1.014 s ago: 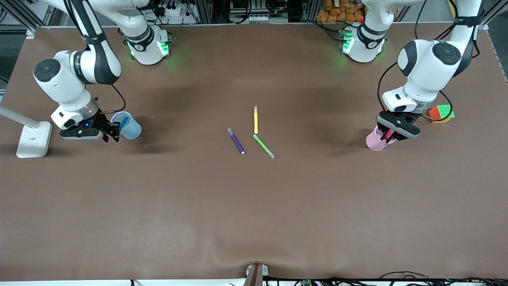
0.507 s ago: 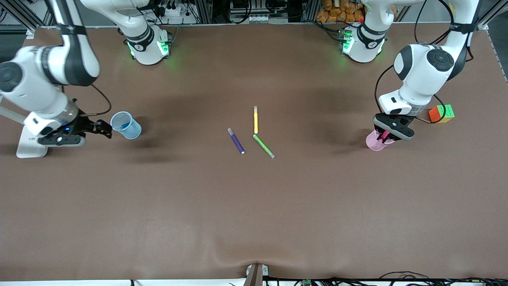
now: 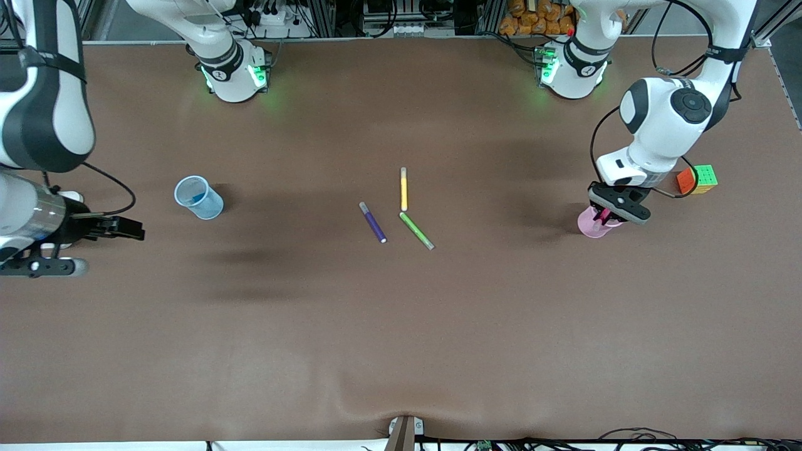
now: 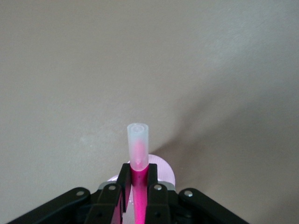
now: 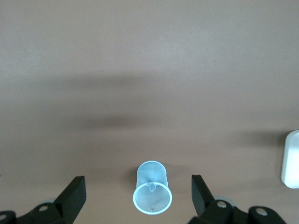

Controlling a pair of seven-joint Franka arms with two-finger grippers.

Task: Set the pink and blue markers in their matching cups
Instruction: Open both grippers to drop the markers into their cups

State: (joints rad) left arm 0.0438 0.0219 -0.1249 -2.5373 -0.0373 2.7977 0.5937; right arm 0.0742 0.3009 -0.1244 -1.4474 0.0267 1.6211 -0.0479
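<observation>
The pale blue cup (image 3: pixel 198 197) stands upright toward the right arm's end of the table, and the blue marker (image 3: pixel 198 198) rests inside it. From above, the right wrist view shows the cup (image 5: pixel 152 193) with the marker's grey end (image 5: pixel 152 187) leaning at its rim. My right gripper (image 3: pixel 131 230) hangs open and empty over the table's edge, well apart from that cup. My left gripper (image 3: pixel 606 213) is shut on the pink marker (image 4: pixel 138 156), holding it upright above the pale pink cup (image 4: pixel 163 169). The marker's lower part is hidden.
A purple marker (image 3: pixel 373 222), a yellow marker (image 3: pixel 404 189) and a green marker (image 3: pixel 416 230) lie together mid-table. A colour cube (image 3: pixel 697 178) sits near the pink cup (image 3: pixel 588 225). A white lamp base (image 5: pixel 290 158) stands near the blue cup.
My right gripper opened, left the blue marker in the blue cup, then rose and drew away toward the table's edge. My left gripper shifted slightly over the pink cup, still gripping the pink marker.
</observation>
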